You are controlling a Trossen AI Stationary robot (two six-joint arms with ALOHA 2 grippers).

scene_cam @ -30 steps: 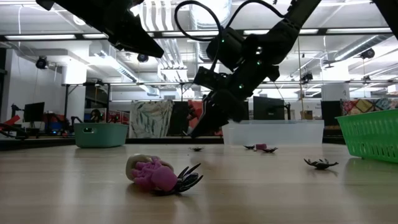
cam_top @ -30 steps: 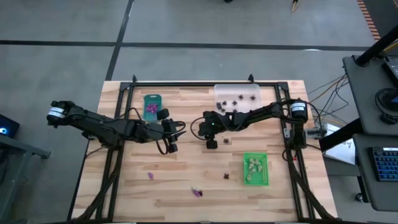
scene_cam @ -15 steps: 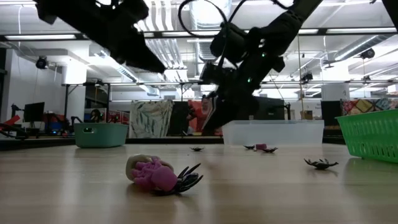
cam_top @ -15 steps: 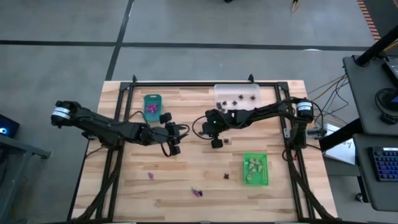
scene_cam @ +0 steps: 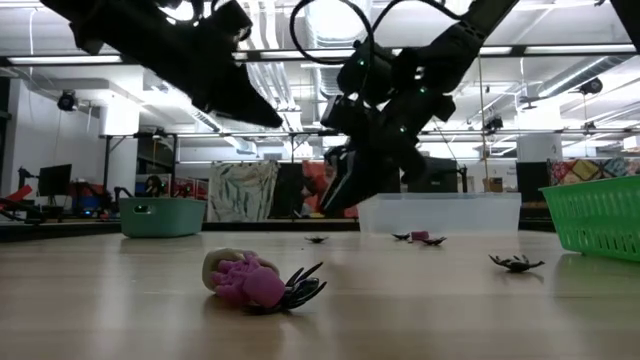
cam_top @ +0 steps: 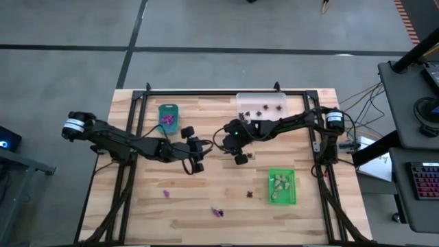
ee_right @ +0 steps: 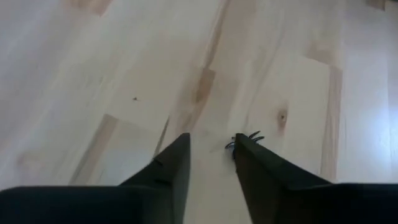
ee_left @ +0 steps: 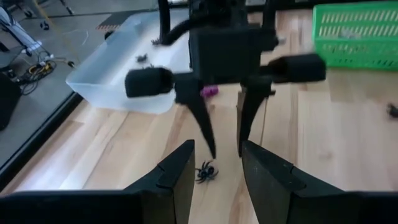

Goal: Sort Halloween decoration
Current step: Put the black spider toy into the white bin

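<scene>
I have the right gripper parted, tips down just above a black spider on the table, which lies beside its fingers, not between them. My left gripper hovers close by facing it, fingers apart, holding nothing. The clear tray with more black trinkets sits just behind, the green tray and teal tray off to either side
</scene>
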